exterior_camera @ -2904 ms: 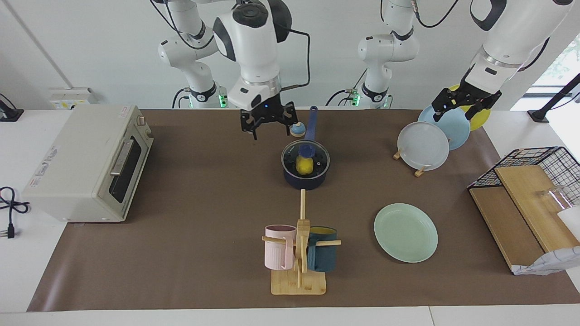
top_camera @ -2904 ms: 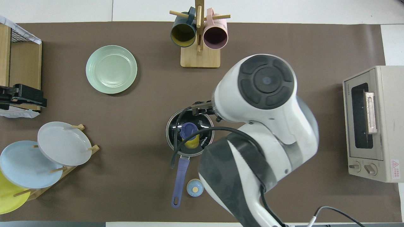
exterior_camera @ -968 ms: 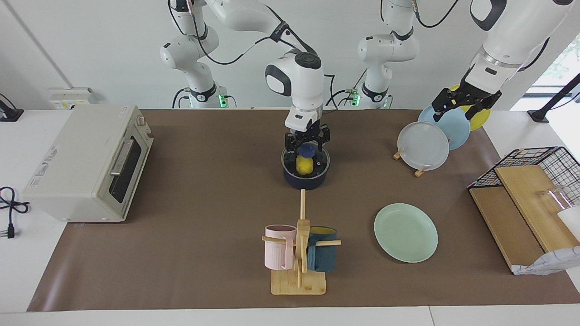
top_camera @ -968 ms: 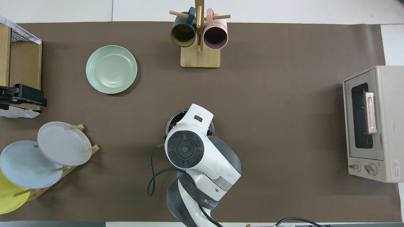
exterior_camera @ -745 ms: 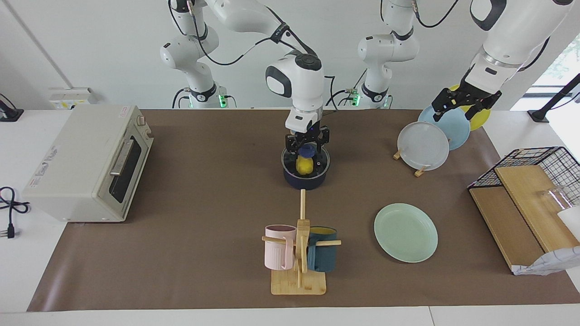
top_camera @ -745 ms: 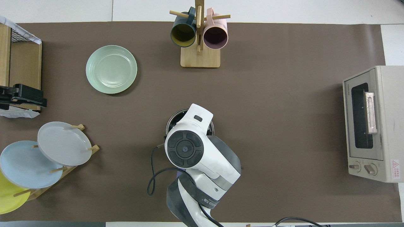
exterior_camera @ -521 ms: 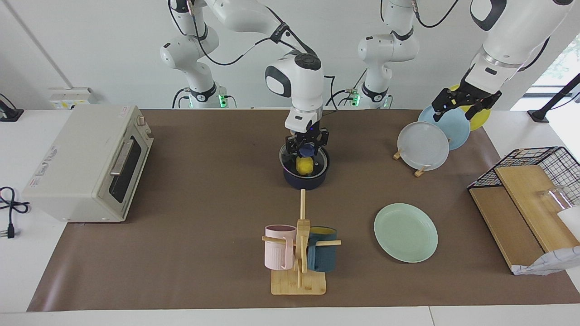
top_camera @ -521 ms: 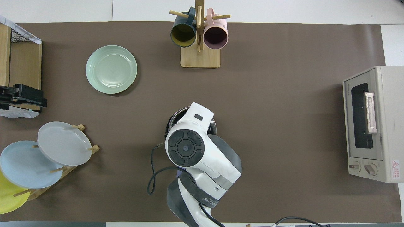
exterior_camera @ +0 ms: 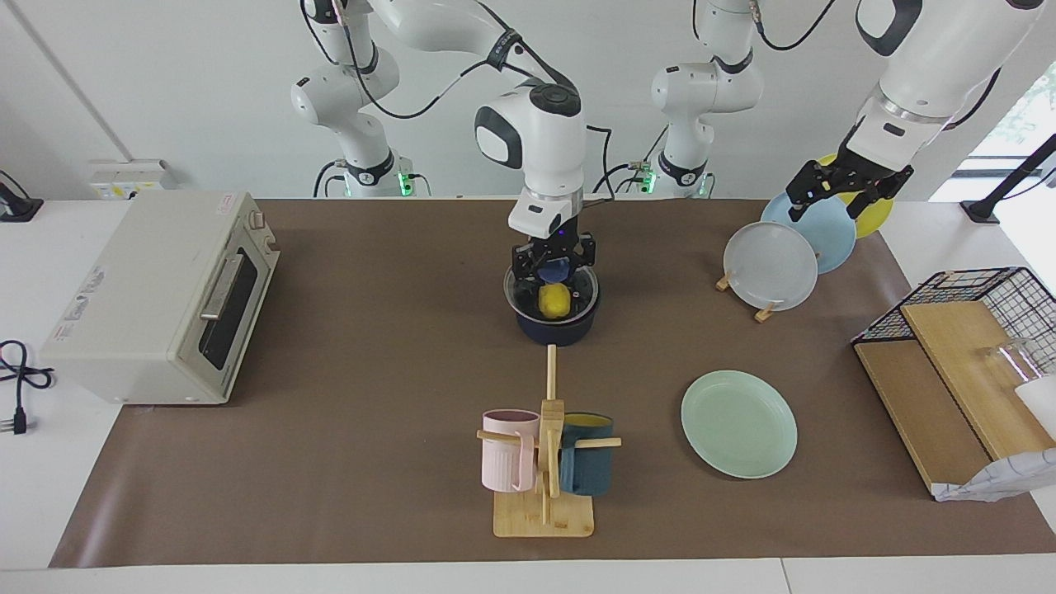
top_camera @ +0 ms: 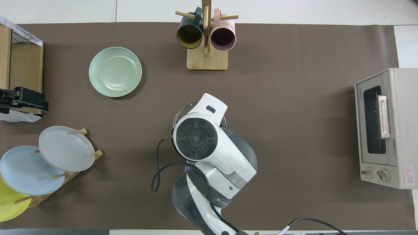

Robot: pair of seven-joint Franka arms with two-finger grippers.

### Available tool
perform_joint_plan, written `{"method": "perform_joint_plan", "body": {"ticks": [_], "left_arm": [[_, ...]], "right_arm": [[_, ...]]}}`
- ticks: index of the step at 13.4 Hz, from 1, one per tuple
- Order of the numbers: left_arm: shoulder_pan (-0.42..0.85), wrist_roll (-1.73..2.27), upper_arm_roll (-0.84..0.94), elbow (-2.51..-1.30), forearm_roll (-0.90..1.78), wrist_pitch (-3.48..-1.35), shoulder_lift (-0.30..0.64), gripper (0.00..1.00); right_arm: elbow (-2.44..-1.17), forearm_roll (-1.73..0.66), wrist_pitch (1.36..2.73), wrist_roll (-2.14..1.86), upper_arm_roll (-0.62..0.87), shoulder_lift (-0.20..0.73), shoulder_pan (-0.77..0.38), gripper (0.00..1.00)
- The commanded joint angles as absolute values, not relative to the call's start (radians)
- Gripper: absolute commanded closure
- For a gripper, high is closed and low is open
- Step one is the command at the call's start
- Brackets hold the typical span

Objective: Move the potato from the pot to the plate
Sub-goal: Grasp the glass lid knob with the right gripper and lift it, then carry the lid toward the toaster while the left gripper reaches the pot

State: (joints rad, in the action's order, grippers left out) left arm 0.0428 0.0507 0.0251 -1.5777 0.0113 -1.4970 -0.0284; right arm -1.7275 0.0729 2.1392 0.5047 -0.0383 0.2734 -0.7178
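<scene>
The dark navy pot (exterior_camera: 557, 327) stands mid-table, with the yellow potato (exterior_camera: 554, 301) lying inside it. My right gripper (exterior_camera: 553, 271) is shut on the blue knob (exterior_camera: 555, 267) of the pot's glass lid (exterior_camera: 513, 290) and holds the lid a little above the rim. The potato shows through the glass. In the overhead view my right arm covers the pot and potato, and only an arc of the lid's rim (top_camera: 181, 113) shows. The mint-green plate (exterior_camera: 739, 423) (top_camera: 115, 71) lies bare, farther from the robots, toward the left arm's end. My left gripper (exterior_camera: 848, 195) (top_camera: 23, 101) waits open over the plate rack.
A toaster oven (exterior_camera: 157, 297) stands at the right arm's end. A wooden mug tree (exterior_camera: 544, 462) with a pink and a navy mug stands farther out than the pot. A rack (exterior_camera: 769, 266) holds grey, light blue and yellow plates. A wire basket (exterior_camera: 982, 289) with wooden boards stands at the left arm's end.
My right gripper came down over the pot, shut on the lid's knob, and raised the lid slightly off the rim. The left arm has not moved.
</scene>
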Motion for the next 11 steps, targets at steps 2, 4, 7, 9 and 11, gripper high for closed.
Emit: {"method": "perform_joint_plan", "body": {"ticks": [2, 4, 7, 9, 11], "left_arm": [[0.034, 0.057, 0.041, -1.594, 0.018, -1.494, -0.048, 0.0], [0.064, 0.061, 0.043, -1.595, 0.018, -1.494, -0.048, 0.0], [0.071, 0.061, 0.046, -1.595, 0.018, -1.488, -0.049, 0.0], [0.097, 0.066, 0.046, -1.598, 0.02, -1.48, -0.052, 0.0], [0.144, 0.102, 0.046, -1.62, 0.023, -1.467, -0.066, 0.0]], "right_arm": [[-1.712, 0.077, 2.091, 0.33, -0.031, 0.262, -0.605, 0.51], [-1.718, 0.077, 2.059, 0.208, -0.031, 0.252, -0.536, 0.51], [-1.744, 0.075, 2.039, 0.088, -0.031, 0.244, -0.43, 0.51], [-1.776, 0.075, 2.046, 0.026, -0.031, 0.233, -0.379, 0.51], [-1.819, 0.058, 2.065, -0.05, -0.029, 0.226, -0.306, 0.51]]}}
